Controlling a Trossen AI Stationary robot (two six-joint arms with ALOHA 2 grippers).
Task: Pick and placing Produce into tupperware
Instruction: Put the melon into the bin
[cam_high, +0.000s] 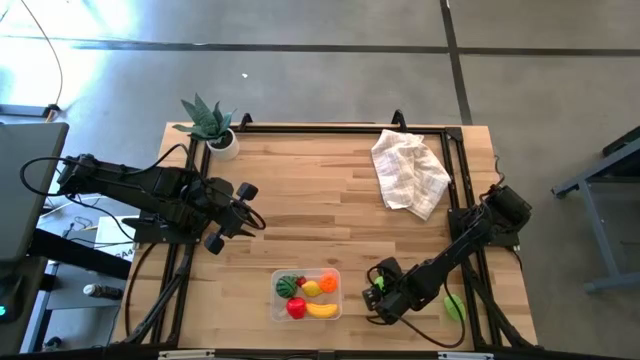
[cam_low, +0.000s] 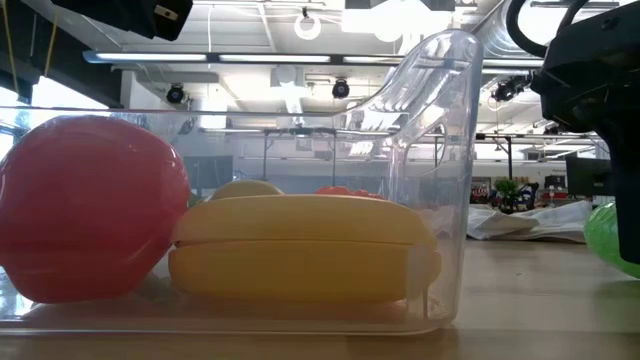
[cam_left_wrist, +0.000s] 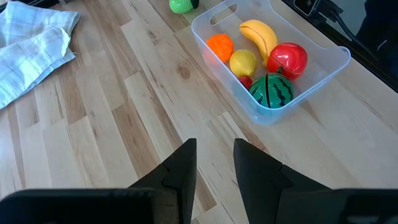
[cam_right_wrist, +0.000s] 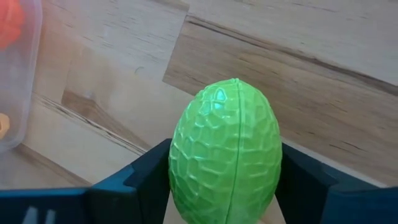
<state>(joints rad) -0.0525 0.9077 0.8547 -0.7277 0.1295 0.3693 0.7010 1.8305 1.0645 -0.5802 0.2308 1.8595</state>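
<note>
The clear tupperware (cam_high: 306, 295) stands near the table's near edge. It holds a watermelon (cam_left_wrist: 272, 91), a lemon (cam_left_wrist: 243, 62), an orange (cam_left_wrist: 219, 46), a red apple (cam_left_wrist: 288, 60) and a banana (cam_left_wrist: 260, 36). My right gripper (cam_high: 378, 292) is just right of the tupperware, shut on a bumpy green fruit (cam_right_wrist: 226, 152). A second green fruit (cam_high: 455, 305) lies on the table farther right. My left gripper (cam_high: 250, 208) hovers mostly shut over the table's left part, touching nothing. My right gripper pinches the bumpy green fruit between its two fingers (cam_right_wrist: 146, 171), one on each long side (cam_right_wrist: 180, 162). The fruit's rounded end points forward past the fingertips. It sits low over the wood beside the tupperware's right wall; whether it touches the table cannot be told.
A crumpled white checked cloth (cam_high: 408, 172) lies at the far right of the table. A spiky green plant in a white pot (cam_high: 210, 122) stands at the far left corner. Bare wood spreads across the table's middle (cam_high: 320, 210).
</note>
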